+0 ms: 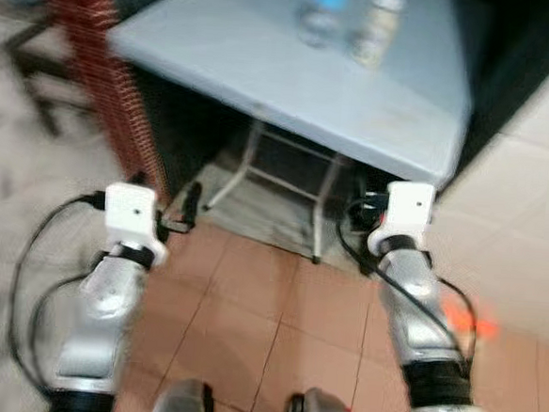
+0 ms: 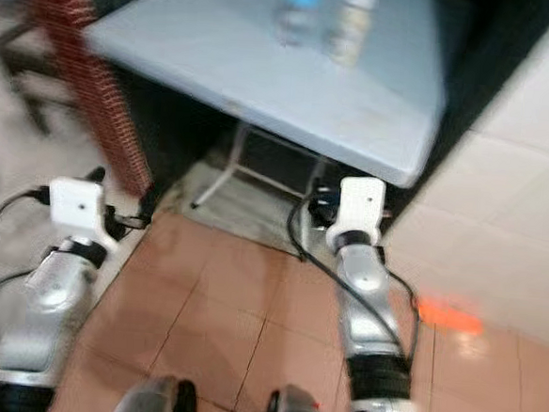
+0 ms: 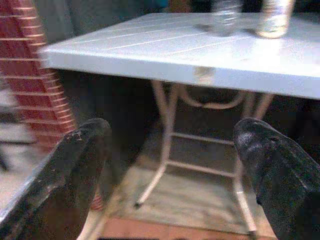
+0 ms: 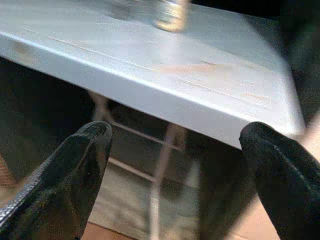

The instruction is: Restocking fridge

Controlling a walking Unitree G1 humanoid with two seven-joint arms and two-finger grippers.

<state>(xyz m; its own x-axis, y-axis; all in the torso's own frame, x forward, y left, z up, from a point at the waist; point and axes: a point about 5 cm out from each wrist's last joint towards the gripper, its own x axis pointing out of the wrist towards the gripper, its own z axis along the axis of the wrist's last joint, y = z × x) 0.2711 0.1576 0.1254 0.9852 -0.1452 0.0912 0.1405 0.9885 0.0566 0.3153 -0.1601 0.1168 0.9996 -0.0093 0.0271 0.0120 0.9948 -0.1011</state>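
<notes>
Looking down through the head camera, I see a blurred scene: the picture smears as if the robot is in motion, so fine detail is lost.

At far left stands a red tiled pillar [image 1: 91, 71], close to the table's left corner. Next to it, low in the frame, my left gripper [image 3: 170, 175] is held out in front of the body, a little higher than the table edge and short of it. In its wrist view the two black fingers [image 3: 75, 170] are spread wide with nothing between them.

In the middle is a pale grey table [image 1: 264, 83] on thin white legs [image 1: 249, 166], standing on a grey slab behind the terracotta floor tiles [image 1: 248, 317]. On its far side stand two bottles, just beside each other: one with a blue label [image 1: 321, 11] and, to its right, a pale one [image 1: 377, 25]. I take these as the stock meant for the fridge. I can make out no fridge.

At right, my right gripper [image 4: 175, 180] hangs a little higher than the table's near edge, fingers likewise apart and empty. A loose black cable [image 1: 347, 239] loops beside that wrist.

The risks, as I judge them: both grippers sit only a little higher than the tabletop, so moving forward without raising them could topple the bottles. The bottles stand so close that reaching for one may tip the other. The blur makes aiming unreliable.
</notes>
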